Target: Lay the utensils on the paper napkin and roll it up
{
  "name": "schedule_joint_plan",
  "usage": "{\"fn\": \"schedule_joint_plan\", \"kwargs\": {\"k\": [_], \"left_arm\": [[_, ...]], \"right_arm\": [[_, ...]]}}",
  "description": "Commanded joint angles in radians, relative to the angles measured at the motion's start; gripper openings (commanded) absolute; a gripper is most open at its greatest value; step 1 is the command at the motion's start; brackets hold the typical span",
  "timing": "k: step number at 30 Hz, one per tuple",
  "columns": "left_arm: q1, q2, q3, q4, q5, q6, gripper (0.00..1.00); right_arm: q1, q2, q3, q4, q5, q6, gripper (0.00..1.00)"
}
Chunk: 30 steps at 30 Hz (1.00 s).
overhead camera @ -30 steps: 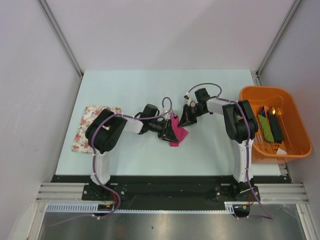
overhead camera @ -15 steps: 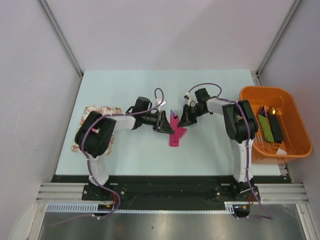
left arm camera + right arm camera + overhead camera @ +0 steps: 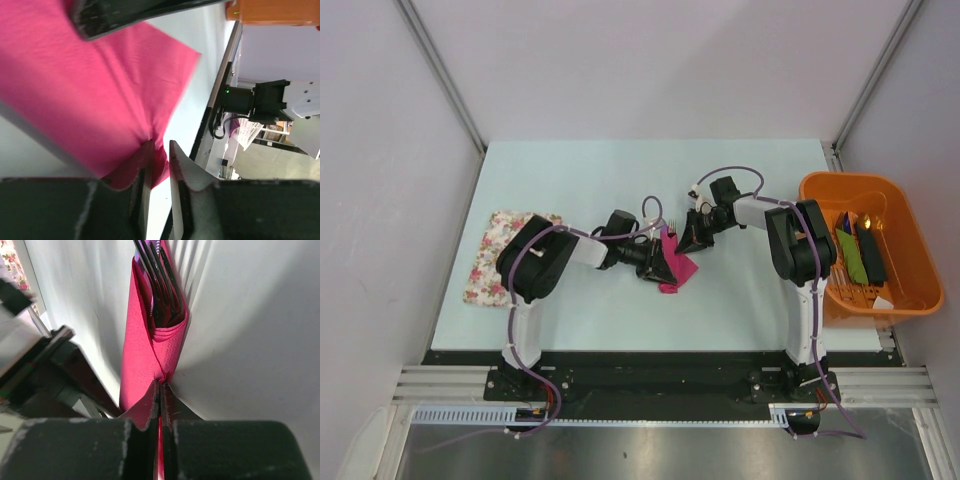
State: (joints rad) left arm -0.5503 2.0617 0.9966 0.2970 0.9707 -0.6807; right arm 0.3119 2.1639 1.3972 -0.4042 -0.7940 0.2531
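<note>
The magenta paper napkin (image 3: 676,266) lies mid-table, folded over the utensils. Their dark fork tines (image 3: 161,287) stick out of its far end, and they just show in the top view (image 3: 670,224). The purple piece is hidden. My left gripper (image 3: 663,268) is at the napkin's left side, and its jaws (image 3: 159,150) are still part open at a bunched edge of the napkin (image 3: 90,85). My right gripper (image 3: 693,240) is at the napkin's right side, shut (image 3: 160,385) on the napkin's folded edge (image 3: 142,355).
An orange tub (image 3: 850,181) stands at the right table edge with green (image 3: 850,257) and black (image 3: 872,252) items in it. A floral cloth mat (image 3: 492,256) lies at the left. The left arm's finger (image 3: 60,365) shows beside the napkin.
Half a second ago my left gripper had pulled back to the left, off the napkin. It has come back but is not yet closed on the napkin's left edge. The right gripper has not moved.
</note>
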Motion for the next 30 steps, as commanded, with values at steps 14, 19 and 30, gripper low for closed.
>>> {"fn": "schedule_joint_plan", "kwargs": {"k": [14,19,30], "left_arm": [[-0.005,0.086,0.010,-0.197,-0.093,0.214,0.15],[-0.007,0.092,0.030,-0.206,-0.096,0.222,0.15],[-0.007,0.089,0.028,-0.199,-0.092,0.228,0.14]], "right_arm": [[-0.033,-0.045,0.060,-0.044,0.015,0.003,0.37],[-0.022,-0.062,0.079,-0.107,0.019,-0.031,0.51],[0.012,-0.003,0.051,-0.134,0.010,-0.072,0.45]]}}
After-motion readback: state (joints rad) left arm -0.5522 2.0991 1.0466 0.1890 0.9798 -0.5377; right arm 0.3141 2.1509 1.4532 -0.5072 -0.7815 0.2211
